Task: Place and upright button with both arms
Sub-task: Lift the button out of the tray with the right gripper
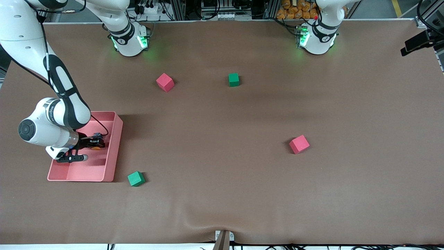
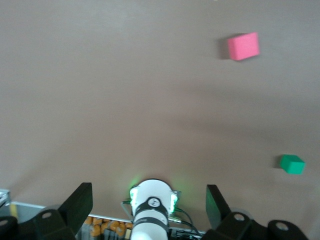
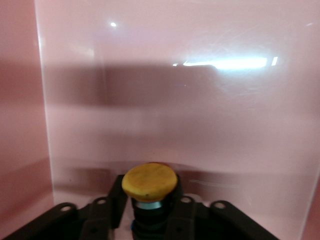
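Plastic and light by the look of it, the button (image 3: 149,195) sits in the pink tray (image 1: 114,152), its stiff black body pinched by the right gripper (image 3: 150,212); the left gripper (image 2: 150,202) waits high over the table, fingers spread.

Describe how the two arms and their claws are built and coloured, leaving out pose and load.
Both arms are glossy white with rounded shells and black bands at the joints. Each base glows green, and the other base carries a small round black mark. A thin black cable runs along the right arm. The right claw and left claw are matte black, with two flat fingers.
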Robot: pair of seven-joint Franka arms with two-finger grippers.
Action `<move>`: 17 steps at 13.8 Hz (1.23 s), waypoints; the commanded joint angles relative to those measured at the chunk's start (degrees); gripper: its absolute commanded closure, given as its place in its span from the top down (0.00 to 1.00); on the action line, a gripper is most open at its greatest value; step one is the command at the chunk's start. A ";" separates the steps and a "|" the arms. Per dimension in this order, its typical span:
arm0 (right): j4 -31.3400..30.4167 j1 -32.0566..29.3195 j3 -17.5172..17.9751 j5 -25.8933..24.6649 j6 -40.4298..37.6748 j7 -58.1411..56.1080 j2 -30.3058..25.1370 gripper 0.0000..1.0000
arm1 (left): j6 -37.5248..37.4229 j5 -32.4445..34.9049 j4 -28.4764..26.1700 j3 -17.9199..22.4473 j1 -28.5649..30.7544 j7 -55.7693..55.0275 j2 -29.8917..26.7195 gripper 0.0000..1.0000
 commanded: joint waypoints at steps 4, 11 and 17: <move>9.12 -1.17 0.56 -0.02 -13.55 -1.91 -2.04 0.00 | 1.08 -4.81 0.91 0.82 1.30 7.27 1.59 1.00; 29.97 9.00 1.09 0.42 -38.46 13.70 -1.86 0.00 | 3.19 -1.66 1.26 0.29 2.35 7.10 4.23 1.00; 37.37 30.96 1.18 10.35 -30.26 37.35 2.78 0.00 | 3.19 0.37 1.26 0.29 2.53 7.19 3.88 1.00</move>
